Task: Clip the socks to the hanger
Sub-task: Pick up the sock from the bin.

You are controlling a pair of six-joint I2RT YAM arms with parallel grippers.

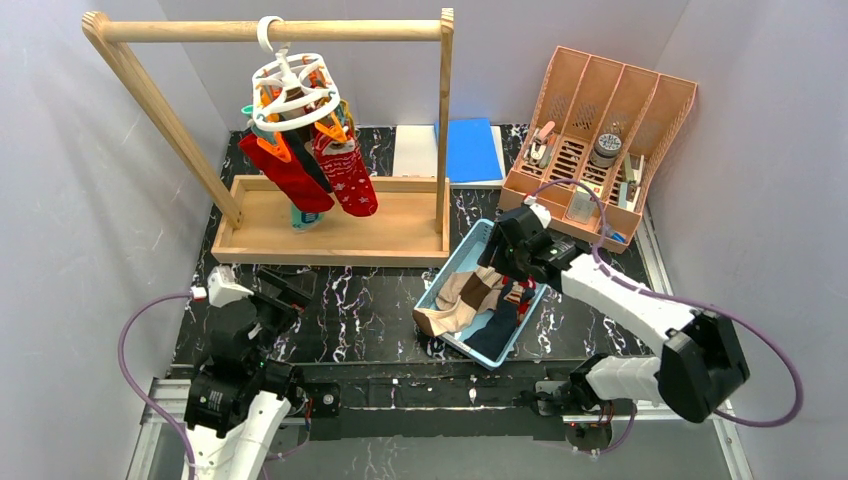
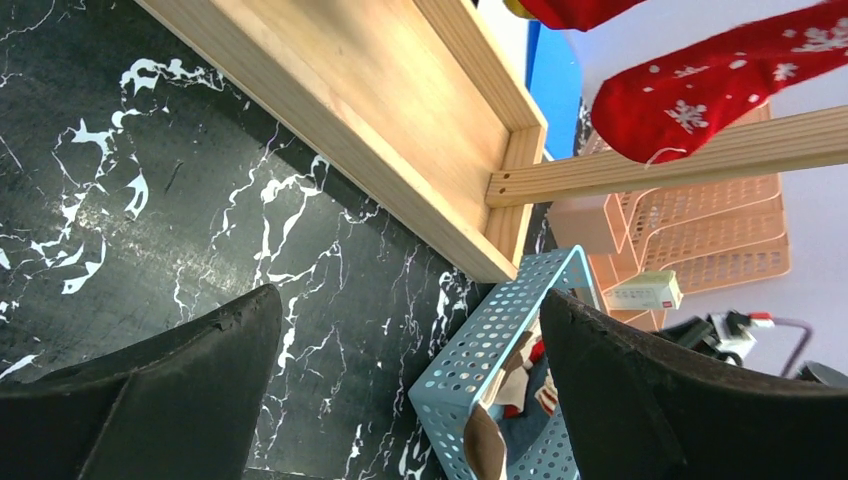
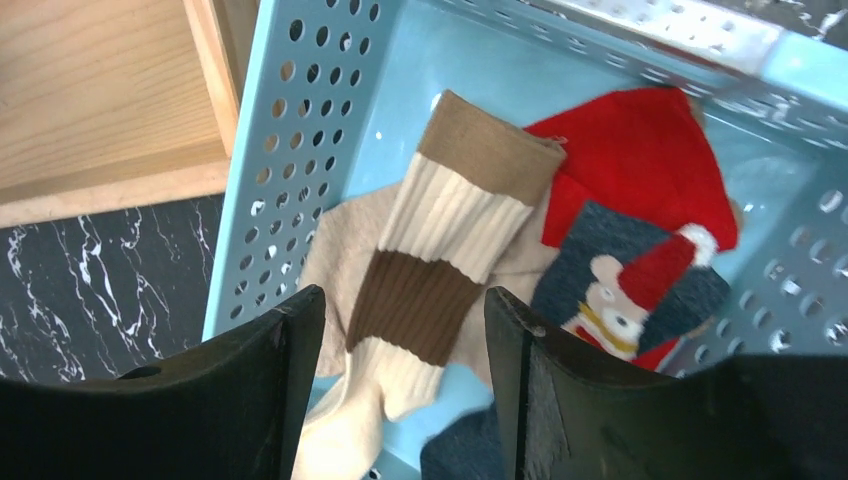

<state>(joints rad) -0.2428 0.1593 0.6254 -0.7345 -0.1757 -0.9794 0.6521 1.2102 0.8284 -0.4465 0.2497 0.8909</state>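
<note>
Now two red socks [image 1: 287,172] hang from one hanger [image 1: 292,98]; left gripper [image 2: 410,325], right gripper [image 3: 405,315] spread.

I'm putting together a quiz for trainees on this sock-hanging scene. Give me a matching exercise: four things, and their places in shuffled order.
1. striped sock
2. snowflake sock
3. left gripper
4. blue sheet

A. hanging from the white hanger
B. flat behind the wooden frame
C. in the blue basket
D. open, over the black table

Pairs: 1-C, 2-A, 3-D, 4-B
</note>
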